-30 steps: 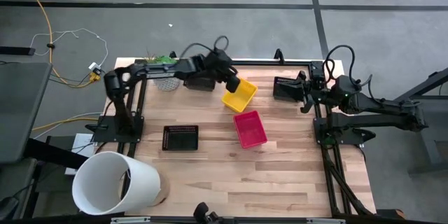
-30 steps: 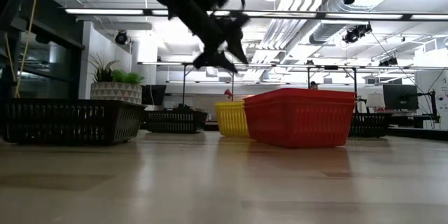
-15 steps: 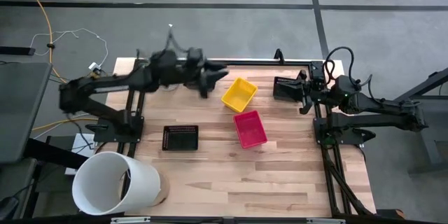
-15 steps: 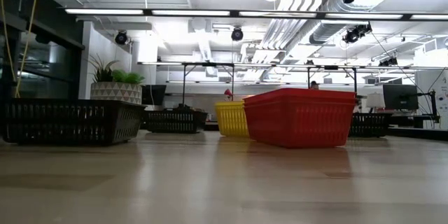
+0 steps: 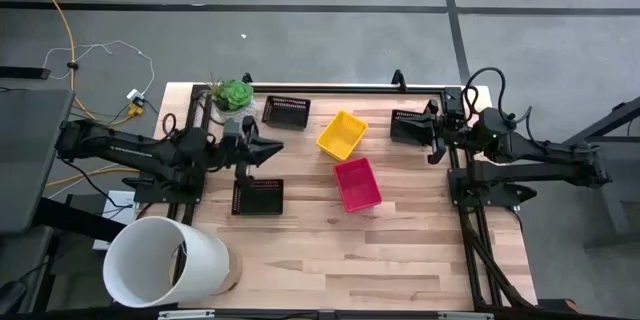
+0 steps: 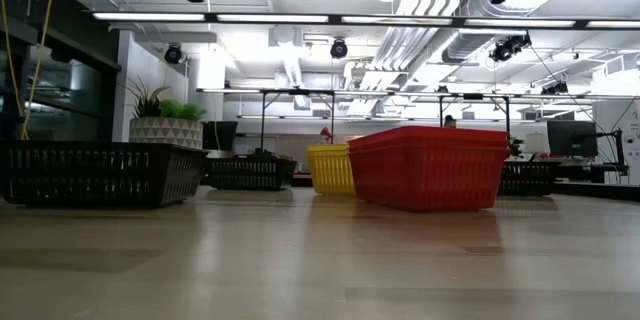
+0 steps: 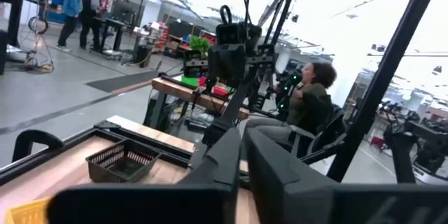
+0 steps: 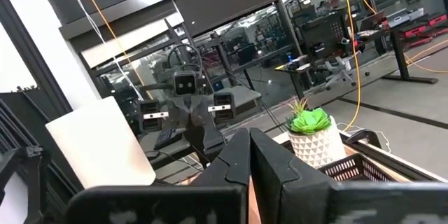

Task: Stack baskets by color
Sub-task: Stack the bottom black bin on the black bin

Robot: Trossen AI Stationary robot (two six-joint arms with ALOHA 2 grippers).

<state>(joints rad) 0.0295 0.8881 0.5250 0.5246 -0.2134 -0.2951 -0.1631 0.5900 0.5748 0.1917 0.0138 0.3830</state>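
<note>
A yellow basket [image 5: 341,134] and a pinkish-red basket [image 5: 357,183] rest on the table's middle, close together. Three black baskets stand apart: one at the far edge [image 5: 287,111], one at the near left [image 5: 258,196], one at the far right [image 5: 408,125]. My left gripper [image 5: 272,148] is shut and holds nothing. It points level toward the table's right, between the two left black baskets. My right gripper [image 5: 432,136] is shut at the table's right edge, beside the far-right black basket [image 7: 124,161], and holds nothing.
A potted green plant [image 5: 233,95] stands at the far left corner. A large white cylinder [image 5: 165,260] lies at the near left corner. Bare wood lies along the near half of the table [image 5: 380,260]. People show in the room beyond.
My left gripper has drawn back from the yellow basket toward the table's left edge and somewhat nearer. It has tipped up to level and risen out of the low view. Its fingers have come together. The yellow basket stays on the table.
</note>
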